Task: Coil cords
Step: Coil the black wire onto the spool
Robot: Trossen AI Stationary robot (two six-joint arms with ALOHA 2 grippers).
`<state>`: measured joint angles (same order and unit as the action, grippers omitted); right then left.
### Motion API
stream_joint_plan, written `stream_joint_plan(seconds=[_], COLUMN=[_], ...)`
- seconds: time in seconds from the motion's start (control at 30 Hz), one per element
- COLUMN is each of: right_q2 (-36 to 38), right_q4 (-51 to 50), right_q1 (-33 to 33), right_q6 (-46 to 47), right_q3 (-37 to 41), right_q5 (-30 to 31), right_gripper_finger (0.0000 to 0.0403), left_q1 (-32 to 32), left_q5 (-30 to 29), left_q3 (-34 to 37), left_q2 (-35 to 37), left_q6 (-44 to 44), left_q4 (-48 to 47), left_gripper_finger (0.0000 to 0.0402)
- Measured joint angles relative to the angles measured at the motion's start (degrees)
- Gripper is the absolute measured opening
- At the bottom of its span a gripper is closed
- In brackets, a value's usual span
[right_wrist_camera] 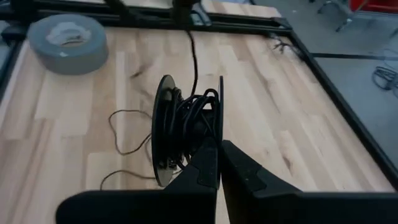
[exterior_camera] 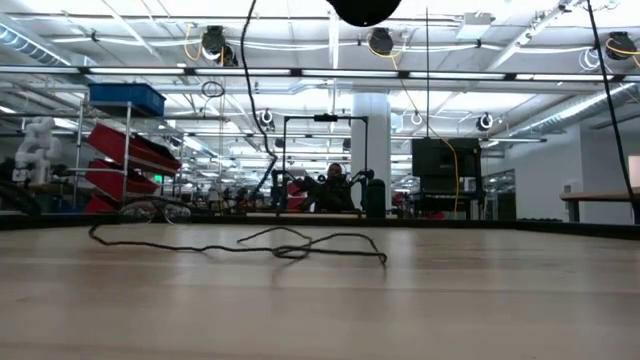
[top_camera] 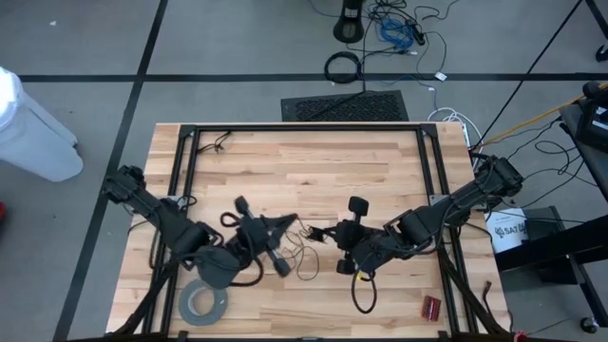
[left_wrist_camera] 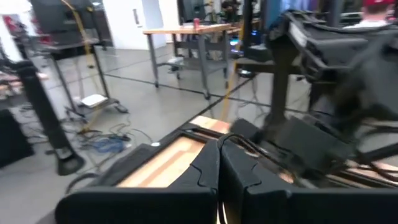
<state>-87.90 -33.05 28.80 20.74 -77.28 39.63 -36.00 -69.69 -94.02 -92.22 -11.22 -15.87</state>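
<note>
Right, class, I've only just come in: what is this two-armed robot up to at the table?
It is coiling a thin dark wire. The right gripper is shut at a small black spool that already carries several turns. The left gripper is shut too, raised near the table's middle. Loose wire lies on the wooden table, and a grey tape roll sits near the left arm.

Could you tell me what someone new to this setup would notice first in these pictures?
Probably the two dark arms meeting over the middle of the wooden table, the left gripper and right gripper both shut. Right in front of the right gripper stands a small black spool wound with thin dark wire, whose loose end trails over the wood. A grey tape roll lies at the near left.
</note>
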Motion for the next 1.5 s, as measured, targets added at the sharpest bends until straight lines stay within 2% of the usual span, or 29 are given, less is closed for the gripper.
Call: stream_joint_plan(seconds=[0.17,0.43,0.77,0.87,0.97,1.13,1.23,1.33,1.5], right_q2=[0.00,0.01,0.09,0.22,0.47,0.48,0.48,0.48,0.50], right_q4=[0.64,5.82,13.01,13.26,12.61,10.29,9.98,10.04,10.05], right_q1=[-0.77,-1.90,-1.86,-1.84,-1.81,-1.68,-1.68,-1.37,-0.47], right_q6=[-0.41,-4.17,-10.94,-11.87,-12.44,-12.27,-12.18,-12.15,-12.03], right_q3=[0.00,0.00,0.00,0.00,0.00,0.00,0.00,0.00,0.00], right_q5=[2.55,2.43,2.03,2.02,2.02,1.99,0.81,-0.54,-1.02], right_gripper_finger=[0.0000,0.0000,0.0000,0.0000,0.0000,0.0000,0.0000,0.0000,0.0000], left_q1=[0.78,0.80,0.67,0.08,-1.65,-7.11,-10.51,-13.46,-17.28], left_q5=[3.37,3.89,4.20,6.53,9.71,9.74,9.58,9.08,2.71], left_q3=[0.02,0.02,0.02,0.02,0.02,0.02,0.02,0.02,0.02], left_q2=[-2.24,-4.64,-8.14,-9.06,-9.05,-8.96,-8.96,-8.95,-8.94], left_q6=[2.91,5.76,5.96,6.06,6.09,8.69,7.87,4.51,-6.33], left_q4=[8.16,15.50,19.19,18.79,17.69,16.23,13.82,10.18,2.87], left_gripper_finger=[0.0003,0.0003,0.0003,0.0003,0.0003,0.0009,0.0037,0.0087,0.0181])
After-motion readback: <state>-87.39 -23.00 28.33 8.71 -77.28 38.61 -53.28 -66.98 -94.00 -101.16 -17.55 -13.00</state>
